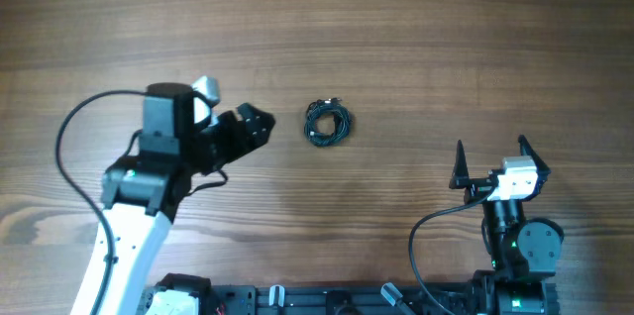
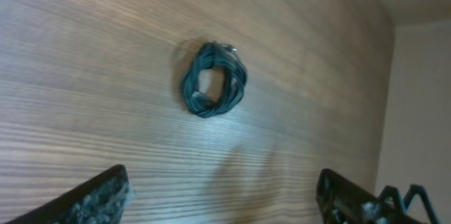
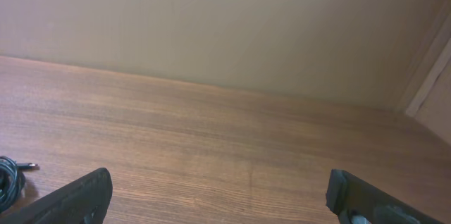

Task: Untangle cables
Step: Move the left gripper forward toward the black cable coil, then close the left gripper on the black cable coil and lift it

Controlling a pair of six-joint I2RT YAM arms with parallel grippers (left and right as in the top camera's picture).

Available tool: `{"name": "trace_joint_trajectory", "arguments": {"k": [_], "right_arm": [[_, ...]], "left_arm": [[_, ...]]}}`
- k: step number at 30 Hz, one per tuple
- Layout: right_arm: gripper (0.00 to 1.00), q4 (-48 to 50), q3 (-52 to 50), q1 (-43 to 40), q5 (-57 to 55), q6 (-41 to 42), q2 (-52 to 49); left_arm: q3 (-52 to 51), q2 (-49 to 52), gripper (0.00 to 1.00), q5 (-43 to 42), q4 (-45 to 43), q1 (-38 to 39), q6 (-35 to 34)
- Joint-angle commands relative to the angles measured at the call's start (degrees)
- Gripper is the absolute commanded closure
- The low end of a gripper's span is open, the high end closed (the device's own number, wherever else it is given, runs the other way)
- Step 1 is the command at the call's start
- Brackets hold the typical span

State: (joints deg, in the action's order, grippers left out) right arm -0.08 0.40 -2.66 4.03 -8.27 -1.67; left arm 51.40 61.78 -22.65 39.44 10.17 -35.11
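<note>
The cables [image 1: 327,122] lie in a small coiled, knotted bundle in the middle of the tabletop [image 1: 416,38], near the left tool [image 1: 260,124], which is spread wide and grasps nothing. The right tool [image 1: 491,147], well apart from them, is likewise released.

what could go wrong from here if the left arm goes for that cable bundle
1. The cables lie in one tight coil, so the open left gripper may pinch the whole bundle and lift it knotted.
2. The strands are thin and low on the table; a closing grip could just slide the coil away.
3. The right gripper sits far off, so nothing pins the coil.
</note>
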Motion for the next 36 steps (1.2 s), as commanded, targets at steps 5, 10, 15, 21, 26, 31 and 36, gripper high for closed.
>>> {"name": "trace_joint_trajectory", "arguments": {"k": [5,10,15,21,26,31,36], "right_arm": [[0.00,0.22,-0.11,0.24,-0.13,-0.74,-0.07],[0.00,0.22,-0.11,0.24,-0.13,-0.72,-0.07],[0.00,0.22,-0.11,0.24,-0.13,-0.76,-0.07],[0.00,0.22,-0.11,0.24,-0.13,-0.74,-0.07],[0.00,0.22,-0.11,0.24,-0.13,-0.74,-0.07],[0.00,0.22,-0.11,0.24,-0.13,-0.74,-0.07],[0.00,0.22,-0.11,0.24,-0.13,-0.74,-0.07]], "left_arm": [[3.58,11.04,0.06,17.46,-10.69,12.22,8.46],[3.58,22.05,0.29,24.50,-19.34,14.99,11.52],[3.58,33.51,0.30,24.46,-29.57,16.55,15.21],[3.58,42.66,0.38,24.41,-33.42,18.34,15.17],[3.58,44.28,0.82,24.46,-33.11,18.95,15.17],[3.58,44.17,0.96,30.16,-28.06,18.84,12.68],[3.61,39.76,0.96,36.22,-17.94,18.80,2.36]]}}
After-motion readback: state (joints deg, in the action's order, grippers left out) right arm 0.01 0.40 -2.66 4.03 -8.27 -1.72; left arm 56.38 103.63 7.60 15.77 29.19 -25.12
